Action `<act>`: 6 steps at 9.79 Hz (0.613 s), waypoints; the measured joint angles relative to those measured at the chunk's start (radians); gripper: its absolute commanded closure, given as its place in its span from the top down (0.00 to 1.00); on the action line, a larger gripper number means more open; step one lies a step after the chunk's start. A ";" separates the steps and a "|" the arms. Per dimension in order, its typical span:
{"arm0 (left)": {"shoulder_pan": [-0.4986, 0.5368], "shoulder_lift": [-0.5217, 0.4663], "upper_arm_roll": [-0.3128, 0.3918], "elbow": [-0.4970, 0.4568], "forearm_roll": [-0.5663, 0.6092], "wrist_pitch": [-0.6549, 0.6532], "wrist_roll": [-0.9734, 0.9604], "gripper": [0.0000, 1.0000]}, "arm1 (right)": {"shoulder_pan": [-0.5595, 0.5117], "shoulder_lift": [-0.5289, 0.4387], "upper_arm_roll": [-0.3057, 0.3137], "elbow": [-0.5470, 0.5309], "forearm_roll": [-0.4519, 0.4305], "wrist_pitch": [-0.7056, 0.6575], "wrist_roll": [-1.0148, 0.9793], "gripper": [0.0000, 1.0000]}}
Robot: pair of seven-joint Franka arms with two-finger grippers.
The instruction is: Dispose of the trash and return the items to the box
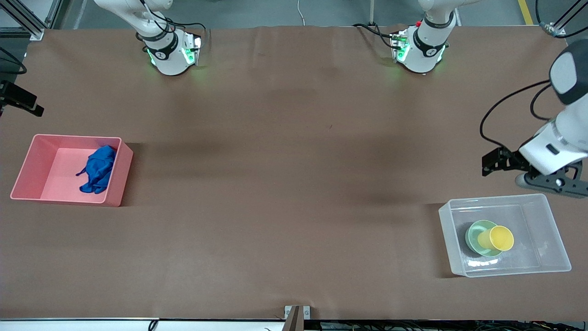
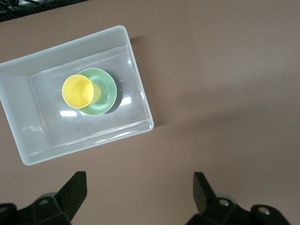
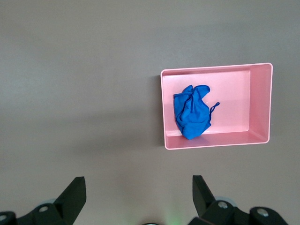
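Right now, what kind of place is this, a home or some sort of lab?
Most likely a robotics lab: two Franka arms are bolted to a brown-covered table, with only a pink bin and a clear tub set out, and aluminium framing at the edge.

We see glossy white rounded arm bases [image 1: 169,48] with black collar rings, green indicator lights and looping black cables, and matte black angular two-finger grippers [image 2: 139,199] with small round screws.
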 measured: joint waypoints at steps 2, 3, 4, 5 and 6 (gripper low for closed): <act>0.004 -0.036 0.000 0.005 -0.005 -0.046 -0.001 1.00 | 0.000 0.000 0.000 0.000 0.000 0.000 0.000 1.00; 0.008 -0.047 0.000 0.006 -0.005 -0.057 -0.001 1.00 | 0.000 0.000 0.000 0.000 0.000 0.000 0.000 1.00; 0.010 -0.051 0.000 0.006 -0.005 -0.058 -0.001 1.00 | 0.000 0.000 0.000 0.000 0.000 0.000 0.000 1.00; 0.011 -0.051 0.000 0.007 -0.005 -0.058 -0.001 1.00 | 0.000 0.000 0.000 0.000 0.000 0.000 0.000 1.00; 0.011 -0.051 0.000 0.007 -0.005 -0.058 -0.001 1.00 | 0.000 0.000 0.000 0.000 0.000 0.000 0.000 1.00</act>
